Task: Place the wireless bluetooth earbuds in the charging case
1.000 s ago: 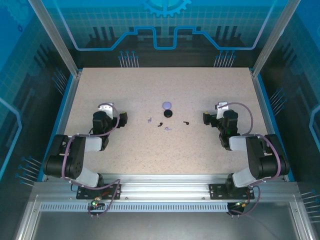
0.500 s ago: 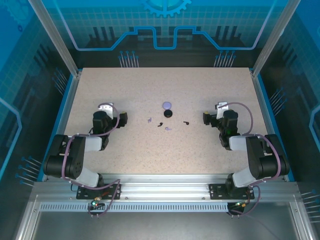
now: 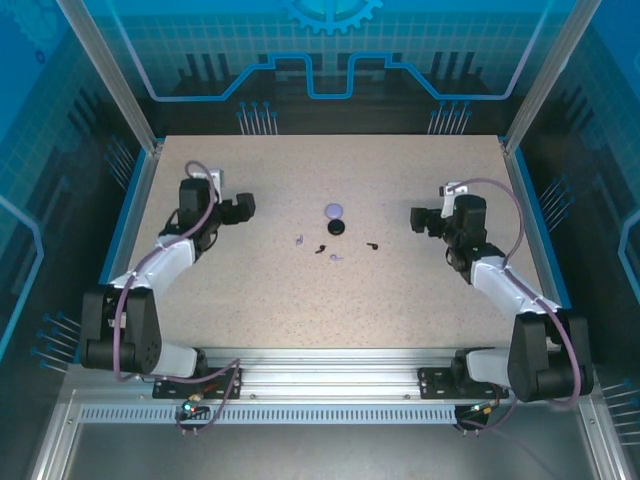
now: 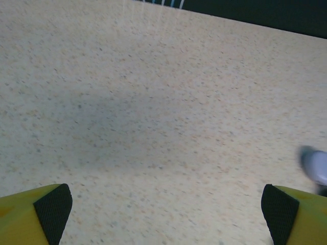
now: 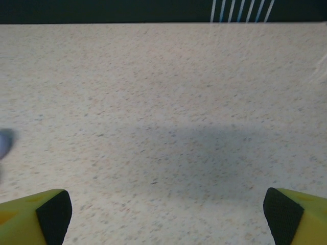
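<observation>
Both arms have risen since the earlier frame, left gripper (image 3: 243,208) and right gripper (image 3: 415,218) wide open and empty, flanking the charging case (image 3: 337,228) and earbuds (image 3: 321,249) at the centre of the worktop (image 3: 300,310), right gripper nearer.

Open tabletop (image 3: 250,290) flanks the charging case (image 3: 337,227); lilac disc (image 3: 333,210) just behind

Speckled beige table (image 3: 330,300) enclosed by translucent blue wall panels (image 3: 330,50) printed with circuit-line and gear motifs. Aluminium posts (image 3: 112,75) rise at its far corners; an aluminium rail (image 3: 330,362) runs along its near edge. Lighting even, shadows soft.
</observation>
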